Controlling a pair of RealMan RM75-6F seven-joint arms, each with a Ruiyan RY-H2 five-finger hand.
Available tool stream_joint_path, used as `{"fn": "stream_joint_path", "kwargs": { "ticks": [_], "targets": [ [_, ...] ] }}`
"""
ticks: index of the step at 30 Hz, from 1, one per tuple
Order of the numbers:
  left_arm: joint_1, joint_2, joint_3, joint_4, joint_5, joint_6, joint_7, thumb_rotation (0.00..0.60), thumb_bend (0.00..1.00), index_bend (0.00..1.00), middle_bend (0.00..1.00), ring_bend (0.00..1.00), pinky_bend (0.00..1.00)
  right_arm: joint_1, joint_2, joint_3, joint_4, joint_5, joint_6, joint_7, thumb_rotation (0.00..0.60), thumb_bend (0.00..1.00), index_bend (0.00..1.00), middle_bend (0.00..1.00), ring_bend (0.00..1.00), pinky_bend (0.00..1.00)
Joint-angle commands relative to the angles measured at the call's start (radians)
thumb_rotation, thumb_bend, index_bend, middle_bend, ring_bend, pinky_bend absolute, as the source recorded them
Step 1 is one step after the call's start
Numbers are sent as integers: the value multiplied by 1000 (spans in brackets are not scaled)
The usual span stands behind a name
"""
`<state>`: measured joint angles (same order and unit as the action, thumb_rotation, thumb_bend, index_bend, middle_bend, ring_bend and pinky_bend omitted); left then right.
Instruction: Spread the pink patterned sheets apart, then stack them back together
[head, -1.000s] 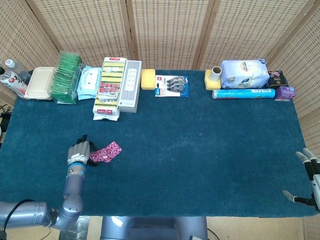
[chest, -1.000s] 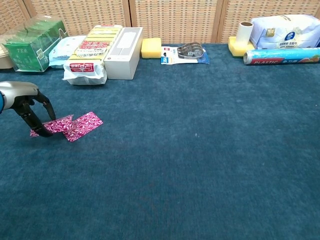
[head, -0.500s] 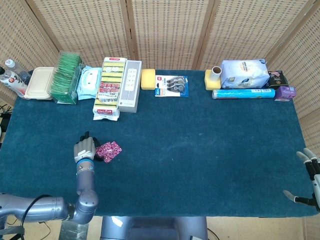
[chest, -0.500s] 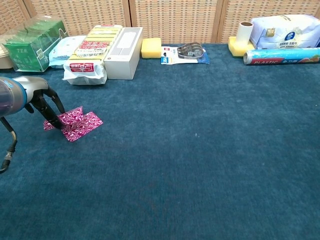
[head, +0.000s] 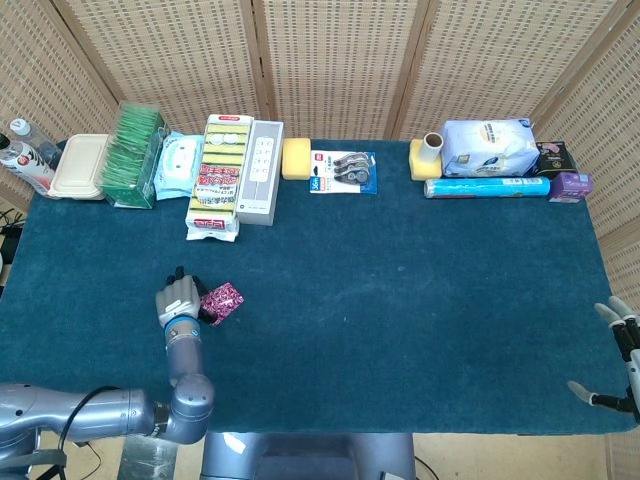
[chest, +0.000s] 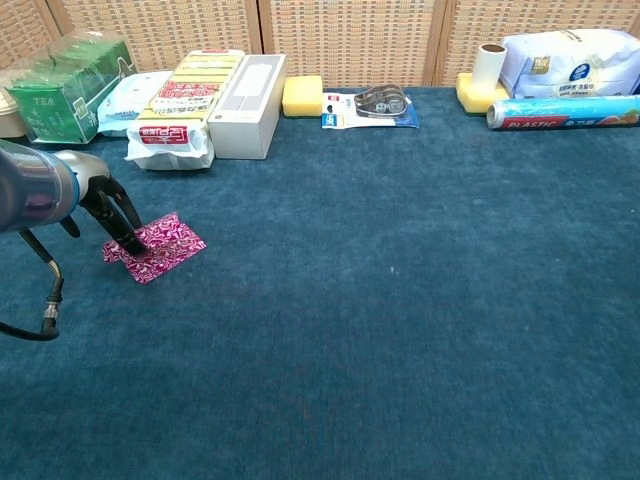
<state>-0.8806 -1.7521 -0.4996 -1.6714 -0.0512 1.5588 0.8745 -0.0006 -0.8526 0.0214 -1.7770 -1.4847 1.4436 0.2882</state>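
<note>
pink patterned sheets (chest: 163, 247) | overlapped in one flat pile | tilted diamond-wise | table's near-left area

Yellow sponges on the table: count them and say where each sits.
2: one yellow sponge beside the white box, another under the small roll. More may be hidden.

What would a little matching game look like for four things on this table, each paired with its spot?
Things:
1. pink patterned sheets
2. yellow sponge
3. blue plastic wrap roll
4. green tea box

Places:
A. far right of the back row
B. far left of the back row
C. under the left hand
D. back row, beside the white box

Pairs: 1-C, 2-D, 3-A, 4-B
</note>
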Motion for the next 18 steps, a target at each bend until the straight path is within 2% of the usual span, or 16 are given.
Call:
{"fn": "stream_joint_path", "kwargs": {
  "ticks": [1, 10, 18],
  "targets": [
    [-4, -12, -9, 18, -11, -2, 15, 600, 223, 411, 0, 0, 198, 0, 0, 0, 1, 0, -1, 3, 600, 0, 72, 0, 0, 0],
    [-6, -42, -20, 84, -4, -29, 37, 600, 218, 411, 0, 0, 198, 0, 1, 1, 3, 2, -1, 6, 600, 0, 72, 0, 0, 0],
    [1, -55, -15, 100, 22, -43, 55, 600, 147, 411, 0, 0, 198, 0, 2, -2, 0, -2, 0, 6, 600, 0, 72, 0, 0, 0]
  ]
}}
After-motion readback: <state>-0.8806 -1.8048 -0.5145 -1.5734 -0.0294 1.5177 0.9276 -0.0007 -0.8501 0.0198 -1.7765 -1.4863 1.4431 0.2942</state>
